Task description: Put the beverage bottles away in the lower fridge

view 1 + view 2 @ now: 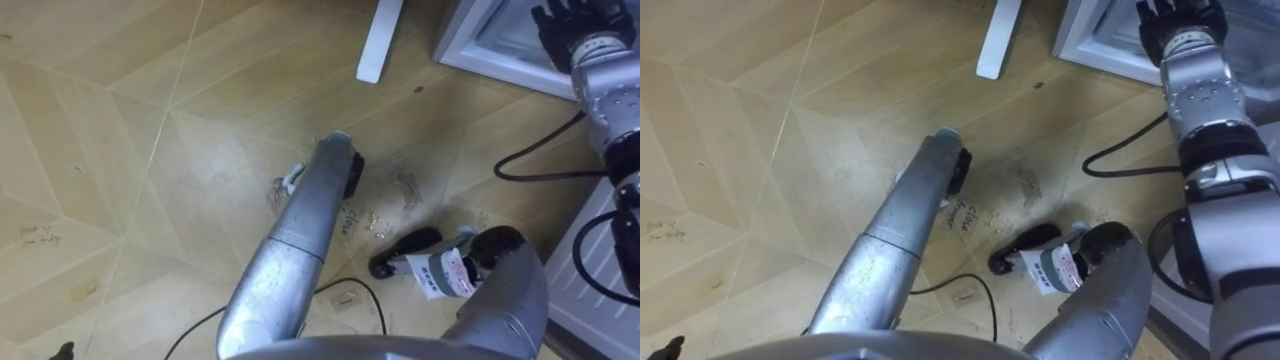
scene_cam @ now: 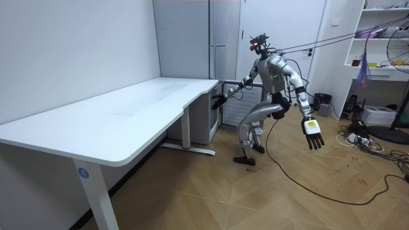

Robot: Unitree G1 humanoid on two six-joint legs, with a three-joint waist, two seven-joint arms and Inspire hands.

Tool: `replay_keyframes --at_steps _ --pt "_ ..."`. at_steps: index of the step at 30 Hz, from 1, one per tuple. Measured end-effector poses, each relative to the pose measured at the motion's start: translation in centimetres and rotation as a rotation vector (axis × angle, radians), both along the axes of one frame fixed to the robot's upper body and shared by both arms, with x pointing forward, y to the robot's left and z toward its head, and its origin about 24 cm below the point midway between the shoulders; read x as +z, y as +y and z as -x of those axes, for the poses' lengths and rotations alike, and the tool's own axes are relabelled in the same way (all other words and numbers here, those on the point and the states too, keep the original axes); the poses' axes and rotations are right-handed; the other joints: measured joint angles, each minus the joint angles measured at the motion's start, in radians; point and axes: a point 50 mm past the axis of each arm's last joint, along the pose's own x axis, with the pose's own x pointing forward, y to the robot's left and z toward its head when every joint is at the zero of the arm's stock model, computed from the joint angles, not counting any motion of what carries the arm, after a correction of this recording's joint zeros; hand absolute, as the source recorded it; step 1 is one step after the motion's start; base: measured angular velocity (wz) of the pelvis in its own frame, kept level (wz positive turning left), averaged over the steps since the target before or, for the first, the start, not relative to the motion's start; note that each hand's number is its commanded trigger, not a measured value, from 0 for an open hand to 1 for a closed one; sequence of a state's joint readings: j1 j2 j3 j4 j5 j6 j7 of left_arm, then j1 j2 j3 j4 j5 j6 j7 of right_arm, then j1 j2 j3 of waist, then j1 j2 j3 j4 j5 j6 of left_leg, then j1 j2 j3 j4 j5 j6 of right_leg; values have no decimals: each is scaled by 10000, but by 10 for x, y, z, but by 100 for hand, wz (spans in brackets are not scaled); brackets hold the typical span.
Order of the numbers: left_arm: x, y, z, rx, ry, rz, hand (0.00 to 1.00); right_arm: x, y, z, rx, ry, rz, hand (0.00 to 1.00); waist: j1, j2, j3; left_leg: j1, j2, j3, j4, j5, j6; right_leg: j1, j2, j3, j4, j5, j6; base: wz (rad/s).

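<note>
I see no drink in these views, and nothing in either hand. A white-framed fridge door with a glass pane [image 1: 478, 40] shows at the top right of the eye views. My right hand [image 1: 572, 28] reaches up against it, its fingers cut by the picture's edge. In the room view this hand [image 2: 220, 99] is a dark shape under the desk's end, by the low white unit [image 2: 229, 112]. My left hand [image 2: 313, 135] hangs out to the side over the floor, open with straight fingers; the picture's edge mostly cuts it off in the eye view.
I stand bent forward at the end of a long white desk [image 2: 128, 108], whose foot [image 1: 380, 40] lies on the wooden floor. A tall grey fridge [image 2: 217, 38] rises behind. A black cable [image 1: 540, 165] loops across the floor. Shelves and clutter [image 2: 377, 70] stand at the room view's right.
</note>
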State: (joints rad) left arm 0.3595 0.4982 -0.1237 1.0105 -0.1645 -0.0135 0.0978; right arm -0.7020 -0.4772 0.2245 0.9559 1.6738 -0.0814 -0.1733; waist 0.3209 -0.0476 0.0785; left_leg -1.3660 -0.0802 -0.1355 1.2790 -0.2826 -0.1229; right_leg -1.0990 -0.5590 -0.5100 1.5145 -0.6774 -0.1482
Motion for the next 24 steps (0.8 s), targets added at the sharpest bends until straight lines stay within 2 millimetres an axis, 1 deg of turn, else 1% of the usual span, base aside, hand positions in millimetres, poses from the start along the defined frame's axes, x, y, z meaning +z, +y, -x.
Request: replay_keyframes --at_steps 3,6,8,11,13,14,16,17,18,19,20,21,22,23,24 --pt "0 0 3 47 56 -14 0 2 1 -1 -79 64 -12 0 7 -4 -3 6 -1 -1 -20 24 9 1 -2 -3 -9 0 -1 0" --pt "1 -2 2 -91 -95 51 0 2 2 -1 -4 139 173 0 -8 -5 -3 41 -10 -14 -28 52 45 62 -4 -42 -27 2 -3 0" --pt "2 -2 0 -171 -167 61 0 -2 3 0 131 372 529 0 -7 -7 0 149 -8 -64 -70 54 47 253 25 -132 -109 4 -2 3" --pt "3 -1 -3 -264 -233 47 0 -12 1 4 453 701 1136 0 -7 -45 4 528 -15 -140 -458 71 51 699 77 -395 -536 80 14 10" --pt "5 3 -5 -572 -190 9 0 -24 -4 12 1175 991 1968 0 49 -58 1 1001 11 -307 -1036 259 71 1305 297 -739 -1196 266 122 9" --pt "6 4 -6 -616 -177 2 0 -27 -6 14 1401 1075 2238 0 66 -67 3 1139 12 -378 -1200 303 71 1455 389 -821 -1398 333 159 3" --pt "6 4 -12 -795 -249 101 0 -39 -17 25 2435 1495 3512 0 194 -92 -10 1820 63 -558 -1993 483 65 2117 776 -1082 -2321 676 274 0" --pt "6 4 -14 -820 -303 120 0 -41 -19 28 2770 1537 3866 0 195 -97 -14 1995 78 -596 -2211 542 77 2303 846 -1170 -2570 776 338 5" --pt "6 5 -18 -866 -391 150 0 -44 -23 34 3505 1564 4594 0 165 -124 -23 2371 158 -618 -2722 674 102 2694 1012 -1338 -3108 968 412 8" --pt "6 6 -21 -885 -409 168 0 -46 -25 37 3903 1638 4965 0 156 -171 -47 2582 170 -625 -2993 771 80 2868 1084 -1379 -3363 1064 465 5" --pt "5 6 -25 -1001 -374 211 0 -53 -29 44 4560 2066 5514 0 175 -299 -97 3069 200 -634 -3535 885 61 3238 1305 -1414 -3906 1288 484 0" --pt "4 3 -28 -1002 -416 358 0 -61 -32 52 5102 2378 5752 0 154 -322 -112 3594 225 -690 -4026 981 71 3761 1500 -1532 -4464 1503 521 0" --pt "3 2 -32 -953 -521 512 0 -71 -34 62 5572 2669 5863 0 123 -393 -150 4080 277 -699 -4487 1060 129 4244 1663 -1632 -4982 1652 624 3" --pt "3 2 -35 -969 -567 574 0 -76 -35 67 5783 2816 5905 0 124 -425 -178 4308 323 -695 -4667 1079 147 4463 1761 -1664 -5237 1722 678 6" --pt "1 -1 -40 -998 -710 697 0 -86 -37 79 6219 3098 5955 0 103 -442 -191 4788 396 -715 -5042 1113 170 4986 1961 -1787 -5747 1865 784 0"
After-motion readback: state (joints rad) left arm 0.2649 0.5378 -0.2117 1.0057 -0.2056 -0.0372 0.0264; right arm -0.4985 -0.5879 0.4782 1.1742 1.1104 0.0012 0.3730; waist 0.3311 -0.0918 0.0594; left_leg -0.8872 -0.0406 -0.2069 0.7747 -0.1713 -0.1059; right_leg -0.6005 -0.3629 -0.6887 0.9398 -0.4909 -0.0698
